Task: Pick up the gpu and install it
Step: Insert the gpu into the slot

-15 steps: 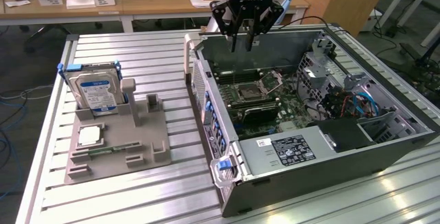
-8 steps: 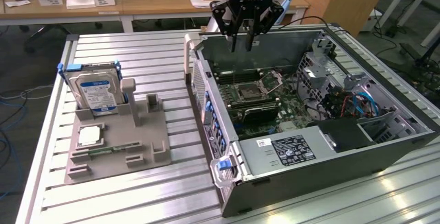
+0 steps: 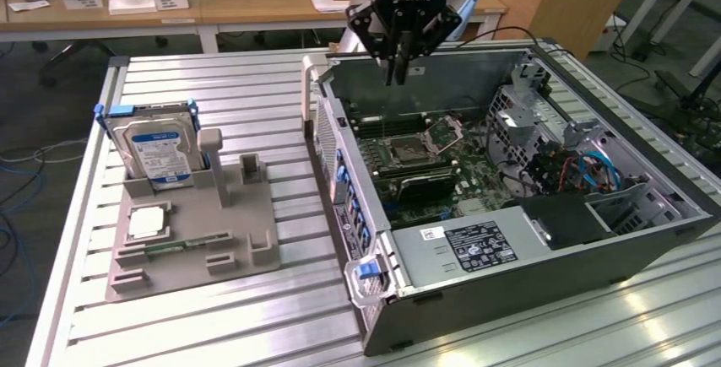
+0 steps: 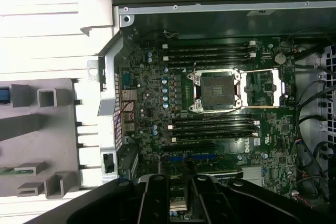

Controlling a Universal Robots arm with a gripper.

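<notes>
Exterior view has the gripper (image 3: 396,76), fingers narrowly parted and empty, hanging over the open computer case's (image 3: 631,253) far rim, while the gpu (image 3: 426,183) lies low on the motherboard on the near side of the CPU socket (image 3: 411,146), long axis parallel to the memory slots.

Green motherboard (image 4: 220,124), grey holder (image 3: 214,232), silver drive (image 3: 158,152) (blue-and-white label), black case (image 3: 586,257).

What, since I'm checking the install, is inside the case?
The motherboard with its CPU socket, a dark card that looks like the gpu beside the socket, cables and a power supply. The card hides its slot, so seating cannot be judged.
</notes>
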